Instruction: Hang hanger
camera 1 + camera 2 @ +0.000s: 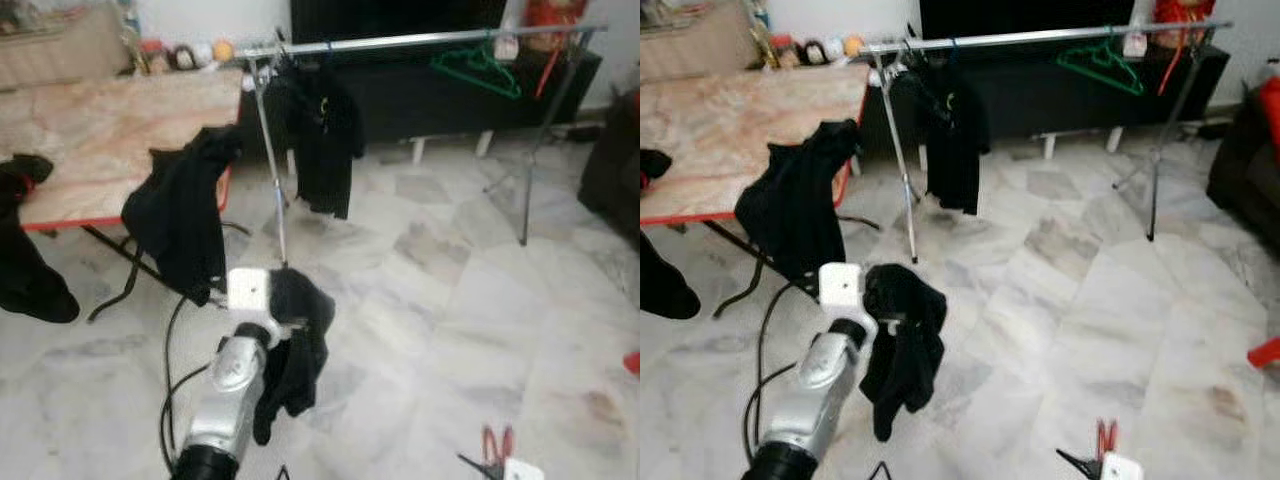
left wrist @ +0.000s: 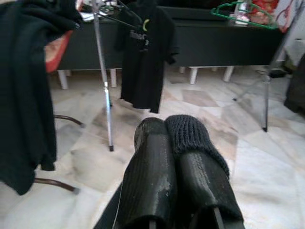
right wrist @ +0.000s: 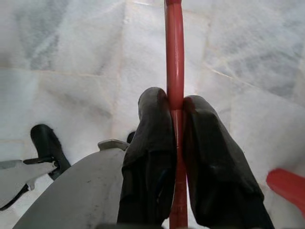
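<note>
Left fingers (image 2: pixel 176 157) pinch black garment (image 1: pixel 300 340); right fingers (image 3: pixel 176 157) clamp red hanger (image 3: pixel 175 57); rack (image 1: pixel 420 40) ahead.

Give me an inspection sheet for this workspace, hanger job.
Surface: pale marble tile floor.
Job's things: thin red plastic hanger pinched in right tool; silver metal clothes rail carrying a black T-shirt and a green plastic hanger.
Clutter: black garment draped off the marble-top table.
Grippers: left tool shut on a black knitted garment.
Cables: black cable trailing beside the left arm.
Surroundings: dark low cabinet behind the rail.
</note>
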### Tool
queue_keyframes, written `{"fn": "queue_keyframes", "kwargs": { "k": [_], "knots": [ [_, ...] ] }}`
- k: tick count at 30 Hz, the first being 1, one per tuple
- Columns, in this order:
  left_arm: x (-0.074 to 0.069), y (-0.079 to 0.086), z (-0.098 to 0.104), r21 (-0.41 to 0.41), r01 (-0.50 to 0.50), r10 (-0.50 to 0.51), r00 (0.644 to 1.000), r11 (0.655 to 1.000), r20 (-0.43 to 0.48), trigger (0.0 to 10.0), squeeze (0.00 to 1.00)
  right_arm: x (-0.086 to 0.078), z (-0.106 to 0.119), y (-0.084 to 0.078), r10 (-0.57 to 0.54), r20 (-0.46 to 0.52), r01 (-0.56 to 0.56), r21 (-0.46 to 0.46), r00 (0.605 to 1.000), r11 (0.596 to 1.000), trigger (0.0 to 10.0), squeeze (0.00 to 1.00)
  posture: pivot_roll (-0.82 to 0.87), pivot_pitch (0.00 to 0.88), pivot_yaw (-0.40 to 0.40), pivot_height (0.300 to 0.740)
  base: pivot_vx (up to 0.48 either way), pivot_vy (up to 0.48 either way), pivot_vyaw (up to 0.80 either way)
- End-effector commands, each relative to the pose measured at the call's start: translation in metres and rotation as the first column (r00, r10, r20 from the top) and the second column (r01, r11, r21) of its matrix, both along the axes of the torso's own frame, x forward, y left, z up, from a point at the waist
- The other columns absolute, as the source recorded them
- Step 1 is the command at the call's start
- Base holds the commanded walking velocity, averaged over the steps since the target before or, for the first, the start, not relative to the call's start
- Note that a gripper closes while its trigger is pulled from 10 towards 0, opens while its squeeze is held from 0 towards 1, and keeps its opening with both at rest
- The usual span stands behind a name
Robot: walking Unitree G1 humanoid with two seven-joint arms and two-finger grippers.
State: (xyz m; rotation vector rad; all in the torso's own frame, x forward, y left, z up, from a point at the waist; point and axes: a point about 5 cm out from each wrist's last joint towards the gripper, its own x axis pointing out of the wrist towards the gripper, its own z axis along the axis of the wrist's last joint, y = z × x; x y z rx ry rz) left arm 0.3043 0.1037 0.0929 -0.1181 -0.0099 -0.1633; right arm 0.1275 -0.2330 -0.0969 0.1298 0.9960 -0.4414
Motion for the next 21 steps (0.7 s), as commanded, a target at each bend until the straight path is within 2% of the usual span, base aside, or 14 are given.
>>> {"fn": "queue_keyframes", "kwargs": {
  "k": [1, 8, 13, 21],
  "knots": [
    [0.002, -0.005, 0.008, -0.009, 0.015, -0.015, 0.999, 1.000, 0.033, 10.0, 0.00, -0.008, -0.002, -0.004, -0.027, -0.015, 0.027, 0.003, 1.000, 1.000, 10.0, 0.00, -0.09, 0.000, 0.029, 0.740, 0.000, 0.000, 0.00],
    [0.002, -0.003, 0.008, 0.000, 0.003, -0.003, 1.000, 1.000, 0.031, 10.0, 0.00, -0.006, -0.001, -0.005, -0.043, -0.006, 0.043, 0.000, 0.999, 0.999, 10.0, 0.00, -0.08, 0.000, 0.020, 0.740, 0.000, 0.225, 0.00],
    [0.006, 0.002, 0.011, 0.009, -0.013, 0.013, 0.999, 1.000, 0.039, 10.0, 0.00, 0.001, 0.001, -0.003, -0.055, 0.016, 0.055, 0.001, 0.998, 0.998, 10.0, 0.00, -0.08, 0.000, 0.025, 0.740, 0.000, 0.265, 0.00],
    [0.006, 0.001, 0.013, 0.005, -0.019, 0.019, 0.999, 1.000, 0.040, 10.0, 0.00, 0.003, 0.002, -0.003, -0.052, 0.016, 0.053, -0.003, 0.998, 0.999, 10.0, 0.00, -0.07, 0.000, 0.017, 0.740, 0.000, 0.265, 0.00]
  ]
}}
